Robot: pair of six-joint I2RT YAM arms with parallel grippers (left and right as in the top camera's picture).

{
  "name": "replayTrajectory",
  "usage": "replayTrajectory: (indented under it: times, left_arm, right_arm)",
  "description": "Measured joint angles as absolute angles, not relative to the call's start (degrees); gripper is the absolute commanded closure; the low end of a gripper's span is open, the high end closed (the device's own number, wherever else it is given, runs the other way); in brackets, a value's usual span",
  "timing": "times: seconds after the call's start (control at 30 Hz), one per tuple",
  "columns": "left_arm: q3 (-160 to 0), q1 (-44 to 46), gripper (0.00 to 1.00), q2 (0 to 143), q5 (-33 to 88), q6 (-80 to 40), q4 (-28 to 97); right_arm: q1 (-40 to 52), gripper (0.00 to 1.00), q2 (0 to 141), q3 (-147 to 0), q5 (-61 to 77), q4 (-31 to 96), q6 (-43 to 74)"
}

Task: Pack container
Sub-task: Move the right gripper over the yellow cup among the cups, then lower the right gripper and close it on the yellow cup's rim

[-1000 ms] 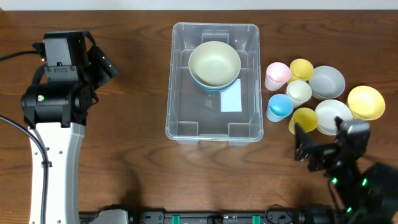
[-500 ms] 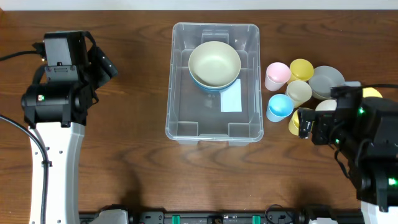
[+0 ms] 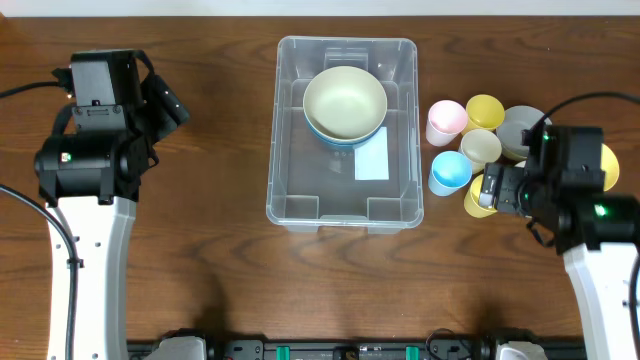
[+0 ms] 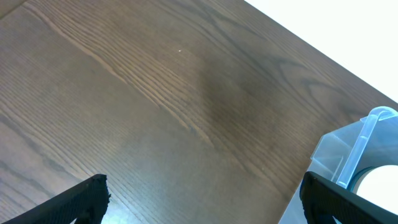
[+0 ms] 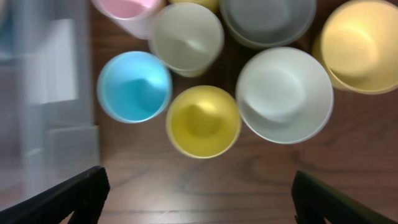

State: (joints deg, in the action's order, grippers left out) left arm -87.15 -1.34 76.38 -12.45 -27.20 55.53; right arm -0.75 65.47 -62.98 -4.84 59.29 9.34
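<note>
The container (image 3: 281, 185), a large clear bin with a white label (image 3: 372, 160), stands mid-table. A cream bowl (image 3: 345, 98) nested in a light blue bowl sits in its far half. My right gripper (image 3: 497, 190) is open and empty above the yellow cup (image 5: 203, 121), just right of the container. In the right wrist view the fingers (image 5: 199, 199) spread wide below the blue cup (image 5: 134, 86) and the white bowl (image 5: 284, 94). My left gripper (image 3: 165, 100) is open and empty over bare wood at the far left. In the left wrist view, where the fingers (image 4: 202, 199) sit wide apart, the container's corner (image 4: 360, 149) shows.
Right of the container are clustered a pink cup (image 3: 446, 120), a second yellow cup (image 3: 485, 110), a cream cup (image 3: 480, 147), the blue cup (image 3: 450, 172), a grey bowl (image 3: 520, 128) and a yellow bowl (image 3: 606, 160). My right arm hides most of the white bowl from overhead.
My right arm has moved lower over the cluster of cups and bowls. The left arm has not moved.
</note>
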Motion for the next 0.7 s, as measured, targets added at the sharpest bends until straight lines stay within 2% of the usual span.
replayTrajectory:
  times: [0.13, 0.37, 0.7]
  left_arm:
    - [-87.2, -1.3, 0.02, 76.4, -12.4, -27.2, 55.5]
    - [-87.2, -1.3, 0.02, 76.4, -12.4, -27.2, 55.5]
    - [-87.2, -1.3, 0.02, 76.4, -12.4, -27.2, 55.5]
  right_arm:
    - [-0.9, 0.21, 70.1, -63.0, -7.9, 58.2, 11.9]
    - [-3.7, 0.30, 76.5, -63.0, -9.6, 56.5, 13.7]
    - [-6.6, 0.36, 79.5, -61.8, -9.3, 52.0, 13.9]
